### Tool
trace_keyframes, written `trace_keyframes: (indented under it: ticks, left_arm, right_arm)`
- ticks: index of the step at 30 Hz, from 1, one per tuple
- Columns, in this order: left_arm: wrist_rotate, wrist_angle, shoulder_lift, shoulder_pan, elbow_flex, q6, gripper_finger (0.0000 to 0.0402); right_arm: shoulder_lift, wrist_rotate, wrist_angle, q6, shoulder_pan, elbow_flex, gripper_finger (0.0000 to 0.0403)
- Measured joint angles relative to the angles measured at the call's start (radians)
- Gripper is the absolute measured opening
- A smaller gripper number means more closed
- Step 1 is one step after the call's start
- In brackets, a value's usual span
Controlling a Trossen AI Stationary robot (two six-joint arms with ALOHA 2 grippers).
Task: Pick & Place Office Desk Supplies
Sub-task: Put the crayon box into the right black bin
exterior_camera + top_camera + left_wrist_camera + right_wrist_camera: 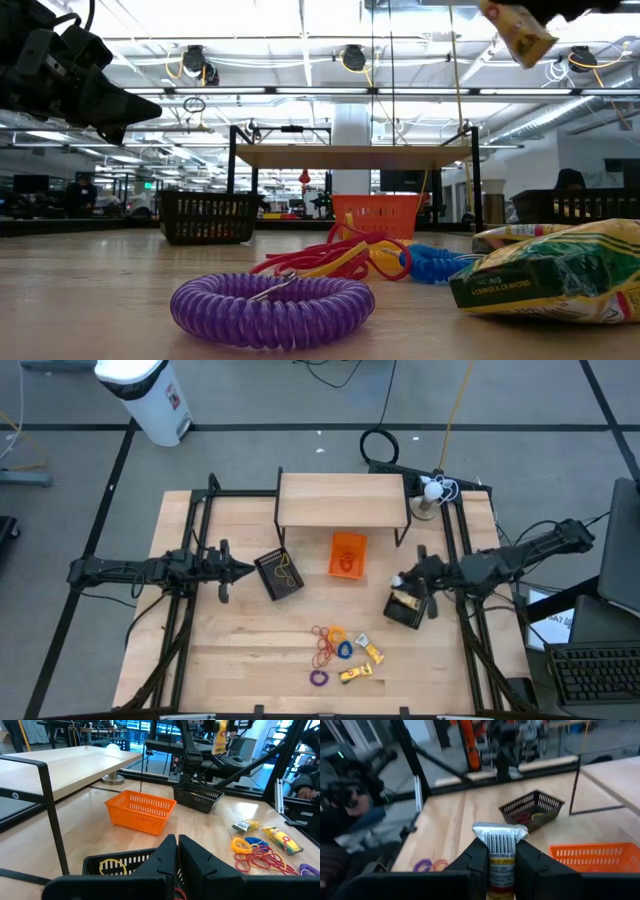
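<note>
At three o'clock on the table, above the right-hand black basket: right gripper clamped on a yellow-and-white packet, probably crayons. At nine o'clock, over another black basket: left gripper, fingers pressed together, empty. At six o'clock: rubber bands, coil rings, two more packets.

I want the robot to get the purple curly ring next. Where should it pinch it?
The purple coil ring lies flat on the table, apart from the tangle of rubber bands. Probably best to come straight down from above with a pincer and close across one side of the loop, one finger inside the hole and one outside. The side away from the crayon pack looks freest.
</note>
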Motion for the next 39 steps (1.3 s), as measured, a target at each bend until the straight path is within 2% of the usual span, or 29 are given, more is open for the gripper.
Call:
trace_keyframes:
  ticks: [5, 10, 15, 22, 26, 29, 36, 39]
  left_arm:
    - [-0.003, 0.0, 0.0, 0.0, 0.0, -0.001, 0.0019]
    - [-0.004, 0.0, 0.0, 0.0, 0.0, -0.001, 0.0019]
    - [-0.004, 0.0, 0.0, 0.0, 0.0, -0.002, 0.0019]
    - [-0.004, 0.0, 0.0, 0.0, 0.0, -0.002, 0.0019]
    - [-0.004, 0.0, 0.0, 0.0, 0.0, -0.003, 0.0019]
    - [-0.004, 0.0, 0.0, 0.0, 0.0, -0.002, 0.0019]
    - [-0.005, 0.001, 0.0, 0.0, 0.0, -0.001, 0.0019]
    - [-0.005, 0.001, 0.0, 0.0, 0.0, -0.001, 0.0019]
  right_arm:
    - [-0.209, 0.0, 0.088, 0.0, 0.0, -0.158, 0.0045]
    - [-0.345, -0.003, 0.115, 0.0, 0.0, -0.253, 0.0048]
    - [-0.41, -0.001, 0.14, -0.008, 0.0, -0.322, 0.004]
    - [-0.433, 0.028, 0.151, 0.026, 0.0, -0.384, 0.0044]
    - [-0.383, 0.052, 0.131, 0.041, 0.0, -0.36, 0.0041]
    - [-0.304, 0.052, 0.088, 0.056, 0.0, -0.288, 0.0042]
    - [0.012, 0.08, -0.324, 0.219, 0.0, -0.016, 0.0042]
    - [0.169, 0.107, -0.456, 0.303, 0.0, 0.06, 0.0042]
